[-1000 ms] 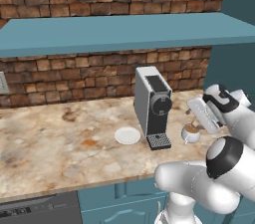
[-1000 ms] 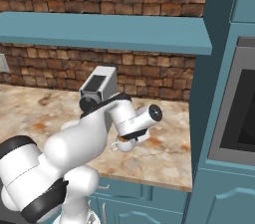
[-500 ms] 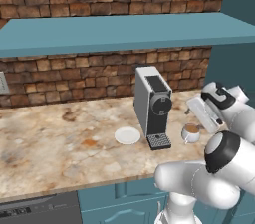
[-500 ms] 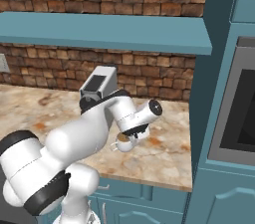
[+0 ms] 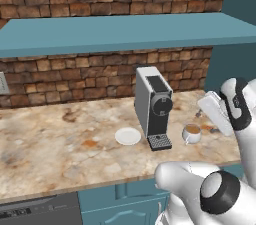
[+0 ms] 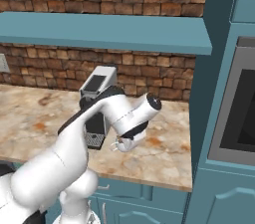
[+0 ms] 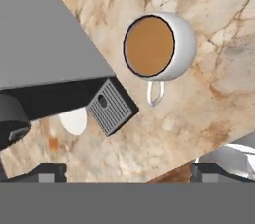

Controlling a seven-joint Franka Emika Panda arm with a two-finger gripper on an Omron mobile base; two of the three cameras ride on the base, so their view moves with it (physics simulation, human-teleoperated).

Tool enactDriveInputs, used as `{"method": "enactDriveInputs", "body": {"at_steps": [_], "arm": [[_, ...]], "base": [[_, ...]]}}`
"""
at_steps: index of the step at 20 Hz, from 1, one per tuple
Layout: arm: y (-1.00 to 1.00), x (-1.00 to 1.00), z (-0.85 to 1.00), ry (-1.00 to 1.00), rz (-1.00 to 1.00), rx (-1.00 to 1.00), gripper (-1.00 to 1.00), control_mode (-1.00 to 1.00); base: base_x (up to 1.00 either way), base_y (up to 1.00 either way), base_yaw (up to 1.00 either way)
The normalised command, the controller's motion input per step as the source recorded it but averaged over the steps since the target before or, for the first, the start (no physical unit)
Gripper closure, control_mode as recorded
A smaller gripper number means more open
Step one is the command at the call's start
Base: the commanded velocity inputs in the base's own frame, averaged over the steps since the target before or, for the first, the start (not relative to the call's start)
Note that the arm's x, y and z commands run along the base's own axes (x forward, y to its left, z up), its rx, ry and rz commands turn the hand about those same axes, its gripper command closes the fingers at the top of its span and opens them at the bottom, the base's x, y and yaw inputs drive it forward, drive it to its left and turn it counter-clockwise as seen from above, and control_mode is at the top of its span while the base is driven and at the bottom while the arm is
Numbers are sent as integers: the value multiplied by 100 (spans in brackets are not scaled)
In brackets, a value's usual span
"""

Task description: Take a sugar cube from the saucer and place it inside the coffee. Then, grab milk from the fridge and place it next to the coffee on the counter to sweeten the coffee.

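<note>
Beige marbled counter (image 5: 60, 144), white coffee cup (image 7: 158, 46) at 12 o'clock in hand view, just beside coffee machine (image 5: 154, 106), saucer (image 5: 128, 136) at machine's 9 o'clock, gripper (image 7: 127, 172) spread wide, empty.

On the counter (image 5: 60, 144) we find the coffee machine (image 5: 153, 106) standing toward the back wall, under the shelf (image 5: 125, 31). The saucer (image 5: 128, 136) lies just left of the machine's base, near its front corner. The coffee cup (image 5: 191, 132) stands to the right of the machine's drip tray (image 5: 159, 142), apart from it. The gripper (image 5: 200, 113) hangs above and to the right of the cup.
</note>
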Motion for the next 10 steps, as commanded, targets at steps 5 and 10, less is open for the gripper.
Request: {"method": "enactDriveInputs", "body": {"at_steps": [5,10], "arm": [[88,-93,57,2,32,-31,-100,-100],[34,-47,84,-12,11,-17,-100,-100]], "base": [[0,0,0],[0,0,0]]}}
